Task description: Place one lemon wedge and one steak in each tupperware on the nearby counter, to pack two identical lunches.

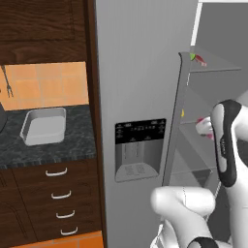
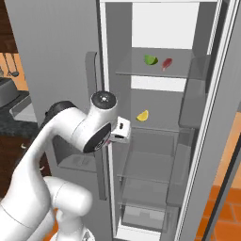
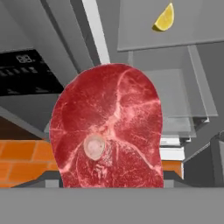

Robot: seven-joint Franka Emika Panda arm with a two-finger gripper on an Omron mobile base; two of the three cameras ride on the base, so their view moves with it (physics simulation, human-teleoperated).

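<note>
Kitchen scene, refrigerator door swung wide beside the speckled counter: a steak fills the hand view, standing upright right before the lens and apparently carried, likely the first of the two lunch portions. The fingertips are hidden behind the meat, but the base views show it held in the gripper. In the right base view the gripper sits at the fridge's open front, level with the middle shelf. On that shelf's left part lies a yellow lemon wedge; one shelf up, a green lemon wedge and the second steak lie near each other, all stored cold until packed. Well apart, to the left of the fridge, one light-grey tupperware waits empty near the counter's back, by the tiled wall.
</note>
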